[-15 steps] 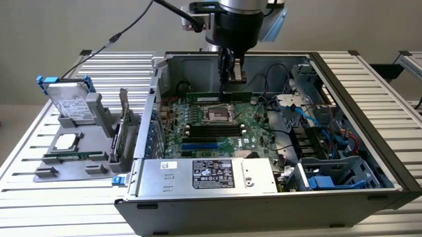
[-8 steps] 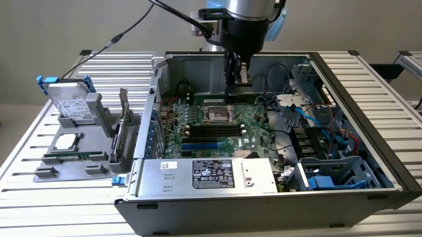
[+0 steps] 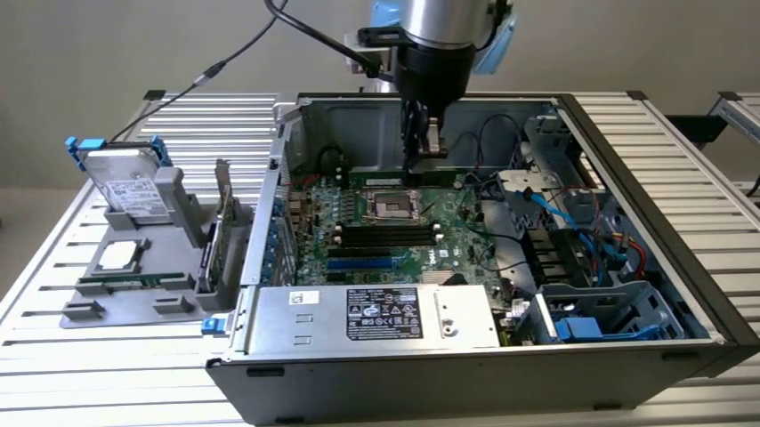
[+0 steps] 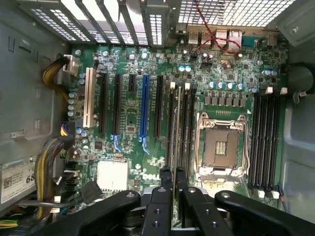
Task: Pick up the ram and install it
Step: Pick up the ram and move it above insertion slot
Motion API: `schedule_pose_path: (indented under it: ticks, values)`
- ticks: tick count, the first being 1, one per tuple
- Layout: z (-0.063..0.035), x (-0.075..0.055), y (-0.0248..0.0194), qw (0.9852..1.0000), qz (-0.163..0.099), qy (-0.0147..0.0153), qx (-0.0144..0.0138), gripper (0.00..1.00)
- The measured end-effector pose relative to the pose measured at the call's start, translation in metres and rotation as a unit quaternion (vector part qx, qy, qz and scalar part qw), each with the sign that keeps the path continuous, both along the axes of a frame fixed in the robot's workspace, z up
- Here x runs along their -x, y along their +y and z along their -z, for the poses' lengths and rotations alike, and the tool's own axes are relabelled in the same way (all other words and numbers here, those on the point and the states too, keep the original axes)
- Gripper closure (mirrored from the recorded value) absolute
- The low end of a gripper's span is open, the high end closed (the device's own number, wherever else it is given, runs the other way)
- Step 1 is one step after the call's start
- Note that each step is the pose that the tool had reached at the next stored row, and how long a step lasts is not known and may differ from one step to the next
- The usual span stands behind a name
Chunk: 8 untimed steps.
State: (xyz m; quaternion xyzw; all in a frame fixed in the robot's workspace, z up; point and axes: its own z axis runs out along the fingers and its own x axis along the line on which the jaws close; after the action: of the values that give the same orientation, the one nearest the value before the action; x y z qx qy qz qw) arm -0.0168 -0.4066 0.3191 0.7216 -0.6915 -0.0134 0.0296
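Ram [image 3: 377, 180], exterior view: a green stick held level inside the open computer case [image 3: 475, 382], pinched from above by the hand [image 3: 422, 160]. It hangs over the motherboard [image 3: 404, 227], just beyond the CPU socket [image 3: 391, 205], on the side toward the case's far wall. Cannot tell whether its lower edge touches a slot. The case sits on the slatted desk [image 3: 107, 374], toward the desk's edge on the exterior view's right. A grey parts holder [image 3: 119, 294] carrying a hard drive [image 3: 128, 187] stands near the edge on the exterior view's left. Wrist view: ram [image 4: 176, 128] seen edge-on, a thin pale strip running in line with the black memory slots [image 4: 189, 128] just beside the CPU socket [image 4: 221, 147]. Hand [image 4: 173, 177]: black fingers [image 4: 166, 177] pressed against the ram's two faces, gripping it. Another bank of slots [image 4: 266, 142] lies on the socket's other side.
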Motion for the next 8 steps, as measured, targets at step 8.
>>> schedule_pose_path:
  ticks: [8]
  values:
    - [0.0163,0.016,0.0049,1.0,0.0,0.0,0.0,0.86]
